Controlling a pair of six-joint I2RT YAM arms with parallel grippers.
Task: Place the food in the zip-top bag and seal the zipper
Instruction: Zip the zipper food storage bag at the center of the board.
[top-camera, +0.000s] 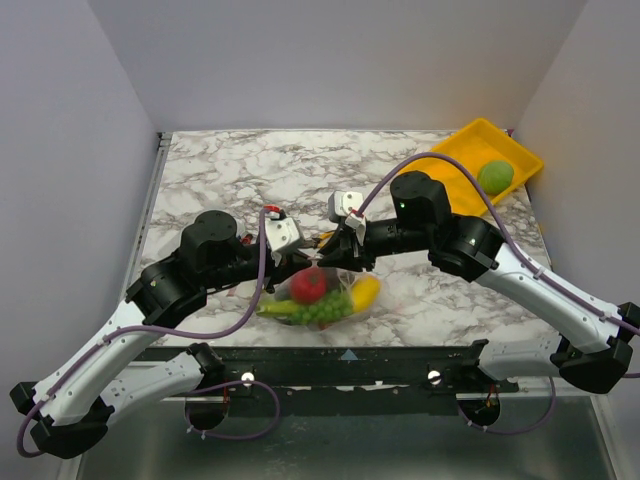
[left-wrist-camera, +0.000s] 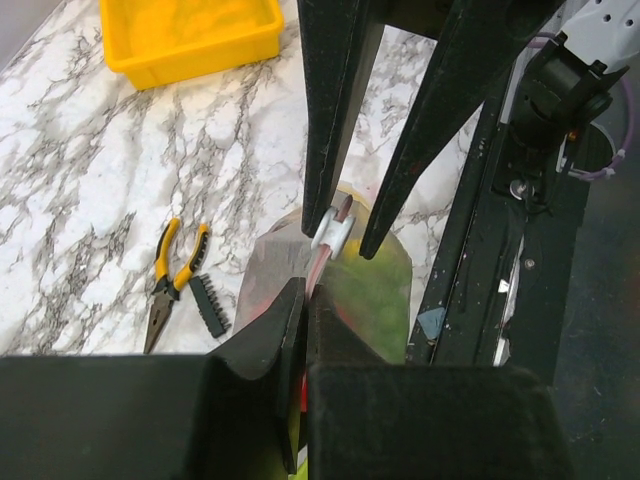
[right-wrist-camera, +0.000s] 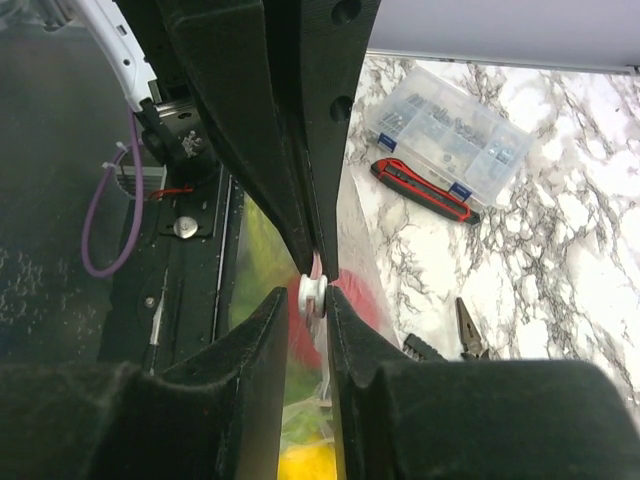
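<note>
The clear zip-top bag (top-camera: 338, 302) hangs between my two grippers near the table's front edge. Inside it lies the food: a red round fruit (top-camera: 309, 284), a long yellow fruit, a bunch of green grapes and a long green piece (top-camera: 322, 310). My left gripper (left-wrist-camera: 305, 300) is shut on the pink zipper (left-wrist-camera: 322, 262) at the bag's mouth. My right gripper (right-wrist-camera: 305, 300) faces it with its jaws close around the white slider (right-wrist-camera: 312, 292). One finger touches the slider and a thin gap shows on the other side.
A yellow tray (top-camera: 480, 128) at the back right holds a green round fruit (top-camera: 495, 177). Yellow-handled pliers (left-wrist-camera: 170, 275) and a black bit strip (left-wrist-camera: 210, 303) lie beside the bag. A clear parts box (right-wrist-camera: 450, 125) and a red-and-black tool (right-wrist-camera: 425, 190) lie farther back.
</note>
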